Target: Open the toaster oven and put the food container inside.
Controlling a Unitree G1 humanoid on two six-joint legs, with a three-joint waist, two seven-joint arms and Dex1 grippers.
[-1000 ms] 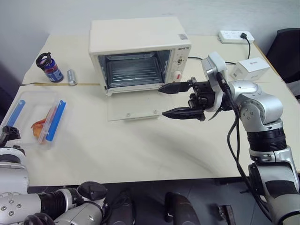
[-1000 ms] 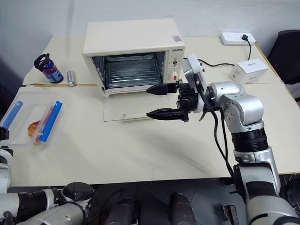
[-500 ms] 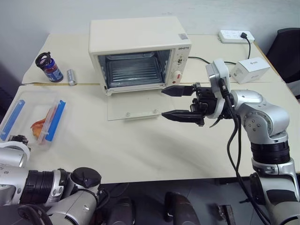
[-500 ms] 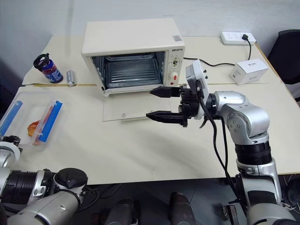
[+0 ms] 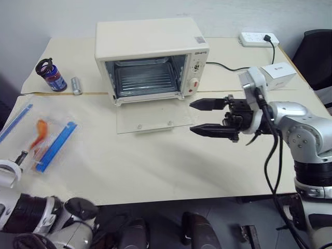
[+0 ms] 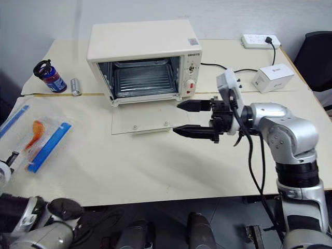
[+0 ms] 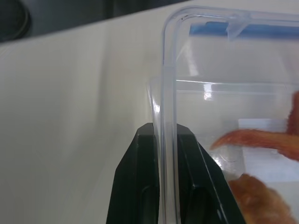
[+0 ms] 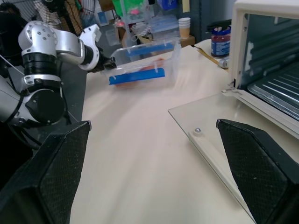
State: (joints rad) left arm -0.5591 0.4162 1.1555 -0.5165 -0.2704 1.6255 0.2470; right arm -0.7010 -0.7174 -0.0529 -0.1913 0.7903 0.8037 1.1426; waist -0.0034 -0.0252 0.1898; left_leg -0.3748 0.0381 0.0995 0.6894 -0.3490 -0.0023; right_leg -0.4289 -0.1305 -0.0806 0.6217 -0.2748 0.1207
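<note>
Gripping the food container at its rim: left gripper fingers pinched together on the clear wall, at the table's left edge.
Writing: none legible; toaster oven carries a small label on top and dark brand lettering above its knobs, too small to read. Door lies flat open. Versus a second ago: container now tilted, lifted askew. Right gripper has drifted rightward off the door, fingers wide apart, empty.
</note>
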